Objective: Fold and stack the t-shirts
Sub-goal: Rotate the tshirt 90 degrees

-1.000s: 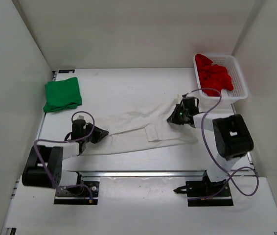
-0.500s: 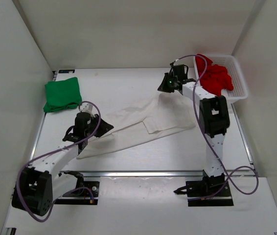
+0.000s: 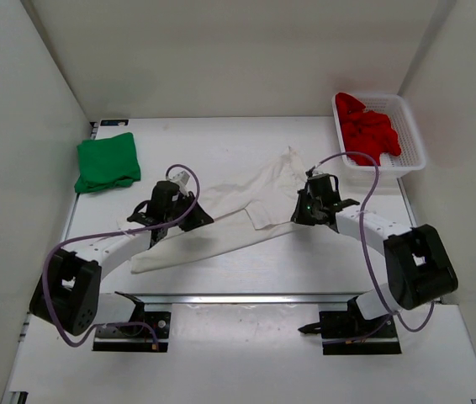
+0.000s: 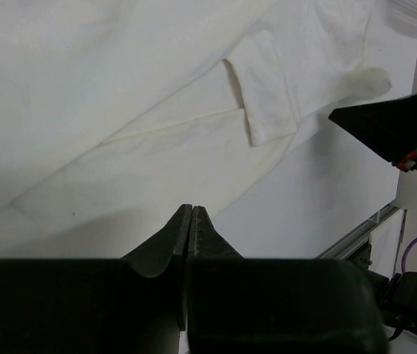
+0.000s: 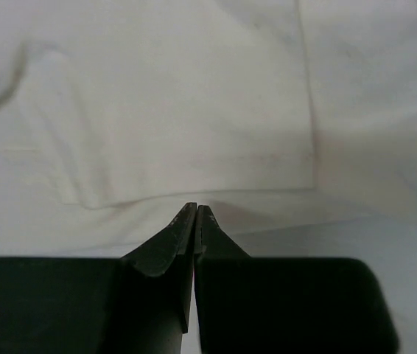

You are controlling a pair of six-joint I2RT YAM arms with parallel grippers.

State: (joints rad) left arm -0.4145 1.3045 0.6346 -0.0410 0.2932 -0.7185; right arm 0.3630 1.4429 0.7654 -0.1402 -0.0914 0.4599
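At the far left of the worktop (image 3: 221, 139), toward the back: green t-shirt (image 3: 108, 164), folded into a small thick square. Lies flat, well apart from both arms.

Next to the right, left fingers (image 3: 196, 217), low over the left part of the white t-shirt (image 3: 230, 231). From the left wrist camera, pressed together tip against tip, without any gap, and pointing at the cloth just in front. Pinch of cloth between them or not: cannot tell.

At the middle, the white t-shirt itself, partly folded. Stretches over the worktop as a long slanted band, from near left to far right. Shows one corner pointing to the back and one short sleeve lying flat close to the near edge. Wrinkled a little along the length.

Further right, right fingers (image 3: 304, 210), at the near right edge of the white t-shirt, beside the sleeve. From the right wrist camera, also closed tight together, with the tips just at the hem line between cloth and bare worktop. Hem caught or only touched: again cannot tell.

At the far right back corner, white mesh basket (image 3: 387, 168), with the red t-shirt (image 3: 368, 130) crumpled inside. Heaps up above the rim at the back left side. Sits well apart from the green one and near the far corner of the white one, without touching.
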